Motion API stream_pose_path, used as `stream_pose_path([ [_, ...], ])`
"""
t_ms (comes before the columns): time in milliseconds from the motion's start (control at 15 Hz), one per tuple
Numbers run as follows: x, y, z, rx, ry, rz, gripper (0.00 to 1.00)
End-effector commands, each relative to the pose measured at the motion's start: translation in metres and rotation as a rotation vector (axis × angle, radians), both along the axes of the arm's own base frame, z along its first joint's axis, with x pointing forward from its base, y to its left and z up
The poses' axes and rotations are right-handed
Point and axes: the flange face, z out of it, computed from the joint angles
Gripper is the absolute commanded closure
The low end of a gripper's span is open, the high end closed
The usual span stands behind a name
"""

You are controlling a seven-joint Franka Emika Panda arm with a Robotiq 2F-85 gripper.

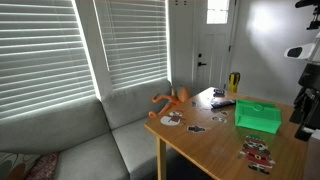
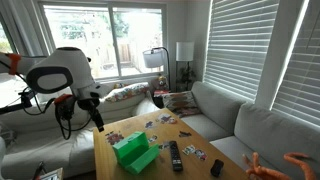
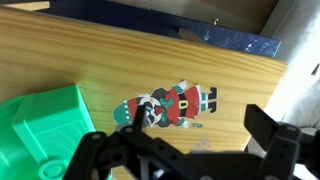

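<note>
Wrist view: jaws (spread wide) point down over Santa cutout.

A flat paper cutout of Christmas figures in red, white and green lies face up on the wooden table, just beside a green plastic box.

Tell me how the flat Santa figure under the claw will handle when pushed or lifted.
The Santa figure lies flush on the wooden table, so it is probably thin, light and hard to pinch. A push would likely slide it, not roll it.
</note>
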Motion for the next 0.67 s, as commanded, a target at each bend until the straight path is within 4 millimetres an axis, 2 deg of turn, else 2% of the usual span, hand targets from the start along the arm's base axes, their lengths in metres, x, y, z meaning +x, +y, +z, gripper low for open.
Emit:
stream_pose_path([
  [0, 0.0, 0.0, 0.001, 0.0, 0.001, 0.0, 0.0],
  [333, 0.0, 0.0, 0.001, 0.0, 0.001, 0.0, 0.0],
  [400, 0.003, -0.004, 0.0, -0.001, 0.01, -0.008, 0.0],
  [600, 0.017, -0.032, 0.006, -0.001, 0.009, -0.06, 0.0],
])
